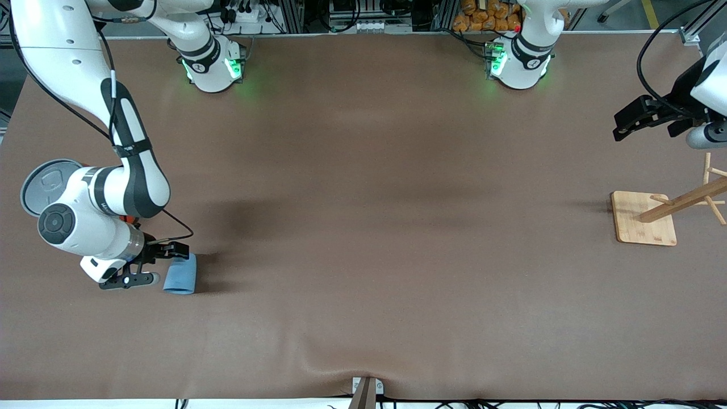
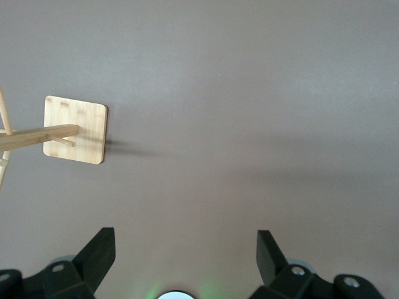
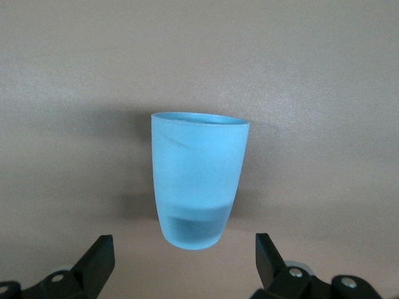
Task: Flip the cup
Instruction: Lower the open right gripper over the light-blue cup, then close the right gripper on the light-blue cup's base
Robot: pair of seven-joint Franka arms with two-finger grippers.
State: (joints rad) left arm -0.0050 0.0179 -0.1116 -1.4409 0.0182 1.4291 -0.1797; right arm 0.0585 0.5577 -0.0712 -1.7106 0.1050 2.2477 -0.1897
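The light-blue cup (image 1: 180,274) lies on its side on the brown table near the right arm's end. In the right wrist view the cup (image 3: 198,180) has its base toward my gripper and its rim pointing away. My right gripper (image 1: 163,264) is low beside the cup and open. Its fingertips (image 3: 103,249) stand wide apart, just short of the cup's base, touching nothing. My left gripper (image 1: 620,128) waits open and empty in the air over the left arm's end of the table; its midpoint also shows in the left wrist view (image 2: 186,246).
A grey can lid (image 1: 40,184) shows under the right arm's wrist, with the can mostly hidden. A wooden peg rack on a square bamboo base (image 1: 644,218) stands at the left arm's end, seen also in the left wrist view (image 2: 75,129).
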